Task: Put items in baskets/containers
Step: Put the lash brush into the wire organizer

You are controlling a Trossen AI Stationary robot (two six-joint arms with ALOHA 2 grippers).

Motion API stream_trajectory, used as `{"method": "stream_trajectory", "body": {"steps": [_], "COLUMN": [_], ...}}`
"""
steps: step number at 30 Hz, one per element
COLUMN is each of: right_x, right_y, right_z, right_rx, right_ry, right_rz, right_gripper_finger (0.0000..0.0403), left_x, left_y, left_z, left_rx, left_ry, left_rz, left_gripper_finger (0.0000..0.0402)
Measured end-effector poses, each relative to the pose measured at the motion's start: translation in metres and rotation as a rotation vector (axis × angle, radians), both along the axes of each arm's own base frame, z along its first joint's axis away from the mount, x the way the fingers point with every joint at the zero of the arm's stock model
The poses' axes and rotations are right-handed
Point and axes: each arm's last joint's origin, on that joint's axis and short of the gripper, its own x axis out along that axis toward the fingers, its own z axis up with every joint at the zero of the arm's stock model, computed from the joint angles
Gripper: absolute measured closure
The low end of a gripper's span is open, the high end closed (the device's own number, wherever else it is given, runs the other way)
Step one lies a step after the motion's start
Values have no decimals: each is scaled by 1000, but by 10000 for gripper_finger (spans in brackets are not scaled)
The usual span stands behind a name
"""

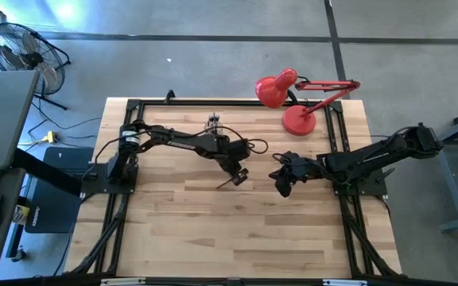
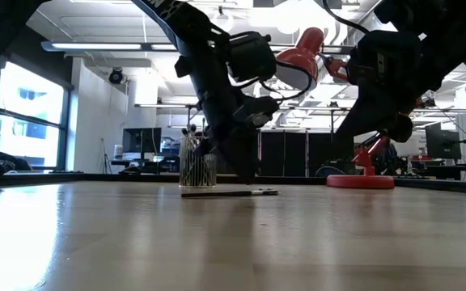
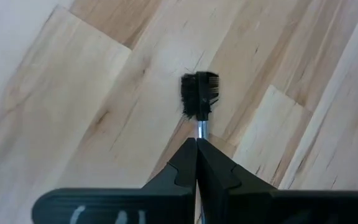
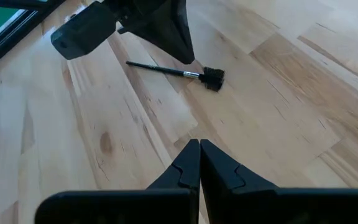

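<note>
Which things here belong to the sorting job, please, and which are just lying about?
Job:
- brush, lying on the table, pinched by the shut left gripper
- cup, already holding brushes

Lying about:
- red lamp
- fan
- right gripper, shut and empty

I counted 1 brush (image 4: 174, 70) on the tabletop, 1 cup (image 2: 197, 162) w/ several more sticks inside, no. unclear, 1 red lamp (image 1: 296, 95), and my 2 claws (image 1: 239, 176) (image 1: 282, 186).
</note>
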Motion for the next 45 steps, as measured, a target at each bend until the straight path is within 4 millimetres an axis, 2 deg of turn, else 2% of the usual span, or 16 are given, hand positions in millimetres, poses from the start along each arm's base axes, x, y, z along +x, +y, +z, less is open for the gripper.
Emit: {"method": "stream_trajectory", "body": {"steps": [5, 10, 17, 22, 27, 29, 31, 34, 35, 39, 45], "right_x": [0, -4, -6, -6, -1, 1, 6, 17, 23, 53, 93], "right_y": [0, -1, -4, -5, -4, -3, -3, -1, 0, 4, 6], "right_z": [0, -5, -7, -6, -2, 0, 1, 3, 5, 10, 8], "right_rx": [-4, -21, -75, -103, -99, -87, -71, -63, -62, -83, -130], "right_ry": [3, 71, 90, 80, 22, -12, -53, -51, -51, -16, 238], "right_rz": [-4, -14, -73, -106, -81, -84, -93, -91, -90, -41, 37], "right_gripper_finger": [402, 402, 402, 402, 402, 402, 403, 403, 403, 403, 402], "left_x": [-1, -7, -21, -37, -67, -75, -90, -98, -104, -107, -107], "left_y": [0, -3, -19, -34, -43, -44, -44, -45, -45, -49, -61], "left_z": [3, 24, 52, 46, 34, 30, 26, 20, 16, 9, 9], "left_rx": [3, 48, 185, 221, 206, 184, 158, 117, 108, 87, 57], "left_ry": [0, -33, -23, -16, -17, -67, -66, -110, -81, -76, -81], "left_rz": [3, 10, -25, -39, -22, 8, 19, 17, 13, -12, -69], "left_gripper_finger": [402, 401, 401, 401, 401, 401, 401, 401, 401, 401, 401]}}
